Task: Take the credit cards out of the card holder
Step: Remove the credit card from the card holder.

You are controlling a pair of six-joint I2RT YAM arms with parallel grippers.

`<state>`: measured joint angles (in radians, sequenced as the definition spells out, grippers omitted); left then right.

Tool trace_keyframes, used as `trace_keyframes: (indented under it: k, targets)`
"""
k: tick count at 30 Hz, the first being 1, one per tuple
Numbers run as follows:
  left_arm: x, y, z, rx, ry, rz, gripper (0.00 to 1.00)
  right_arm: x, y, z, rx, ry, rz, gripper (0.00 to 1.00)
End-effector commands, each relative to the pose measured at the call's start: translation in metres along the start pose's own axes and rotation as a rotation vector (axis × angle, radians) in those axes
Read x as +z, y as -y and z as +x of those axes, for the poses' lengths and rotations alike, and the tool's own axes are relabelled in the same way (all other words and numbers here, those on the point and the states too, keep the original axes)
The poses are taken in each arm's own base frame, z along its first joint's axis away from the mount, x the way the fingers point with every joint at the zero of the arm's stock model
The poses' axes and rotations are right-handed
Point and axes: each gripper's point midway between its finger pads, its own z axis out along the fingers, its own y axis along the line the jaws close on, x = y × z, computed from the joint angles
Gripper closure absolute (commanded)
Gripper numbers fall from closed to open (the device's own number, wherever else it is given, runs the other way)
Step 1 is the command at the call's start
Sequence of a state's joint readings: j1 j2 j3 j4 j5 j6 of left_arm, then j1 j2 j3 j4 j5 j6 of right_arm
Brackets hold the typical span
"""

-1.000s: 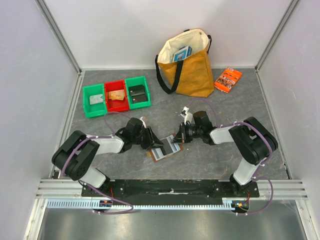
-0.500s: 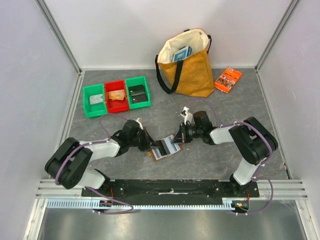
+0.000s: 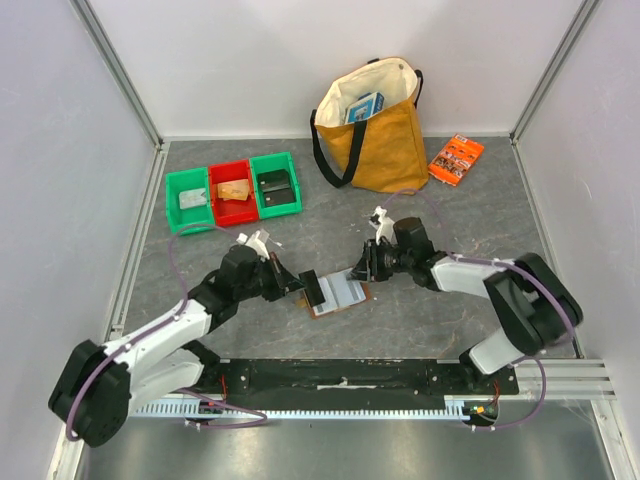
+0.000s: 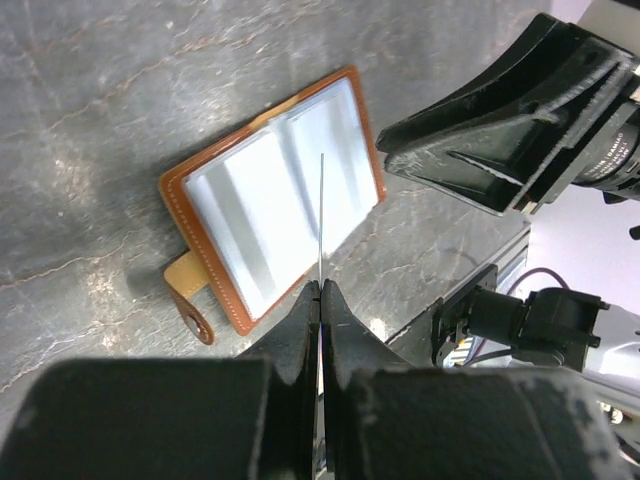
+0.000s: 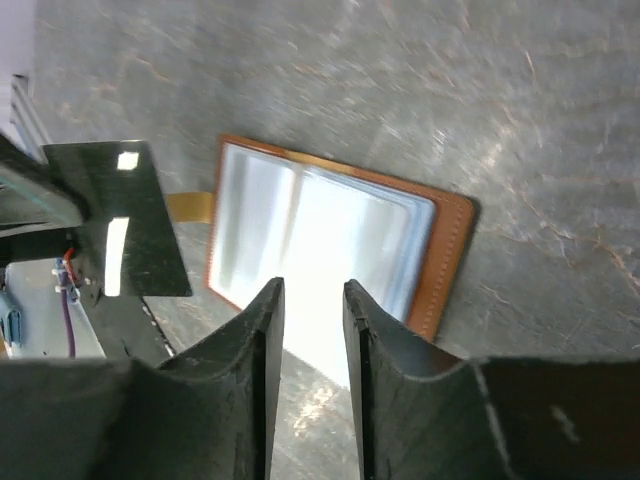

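My left tool (image 4: 321,290) pinches one credit card (image 5: 115,220), out of the open card holder (image 3: 342,295), at its 9 o'clock. My right tool (image 5: 307,300) is spread and empty. Whether more cards are left inside, I cannot tell.

Left fingers (image 4: 300,322) pinched shut; right fingers (image 5: 262,385) slightly parted

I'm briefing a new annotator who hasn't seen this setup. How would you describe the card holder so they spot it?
On the grey table, look between the left gripper, which pinches a dark card, and the right gripper. The card holder lies open flat there. Unlike the bins and yellow bag farther back, it is a small brown-edged booklet with pale pockets and a tab.
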<state>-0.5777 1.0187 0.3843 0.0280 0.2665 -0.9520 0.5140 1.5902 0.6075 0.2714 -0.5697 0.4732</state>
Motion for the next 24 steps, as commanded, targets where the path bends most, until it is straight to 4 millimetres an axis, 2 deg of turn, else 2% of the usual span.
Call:
trace_keyframes:
  k: [1,3,5,8,9,15,18,22,24]
  targets:
    - [-0.018,0.028,-0.023,0.16,0.094,0.087,0.98,-0.031,-0.044,-0.046,-0.161,0.148,-0.084,0.56]
    - [-0.028,0.048,-0.028,0.225,0.107,0.154,0.98,-0.048,-0.071,-0.061,-0.24,0.21,-0.154,0.47]
    - [-0.038,0.068,-0.029,0.299,0.105,0.227,0.98,-0.065,-0.096,-0.067,-0.311,0.246,-0.229,0.35]
    - [-0.058,0.102,-0.037,0.431,0.13,0.338,0.98,-0.085,-0.122,-0.072,-0.387,0.29,-0.314,0.19]
    - [-0.064,0.112,-0.037,0.471,0.131,0.373,0.98,-0.09,-0.129,-0.073,-0.408,0.297,-0.336,0.17]
    - [-0.087,0.144,-0.037,0.659,0.119,0.486,0.98,-0.11,-0.163,-0.071,-0.492,0.321,-0.497,0.17]
    - [-0.091,0.156,-0.038,0.706,0.112,0.523,0.98,-0.116,-0.179,-0.071,-0.519,0.333,-0.58,0.22]
    - [-0.094,0.174,-0.034,0.755,0.058,0.609,0.98,-0.112,-0.187,-0.073,-0.549,0.326,-0.612,0.29]
    - [-0.093,0.18,-0.034,0.769,0.04,0.631,0.98,-0.11,-0.193,-0.072,-0.57,0.321,-0.637,0.35]
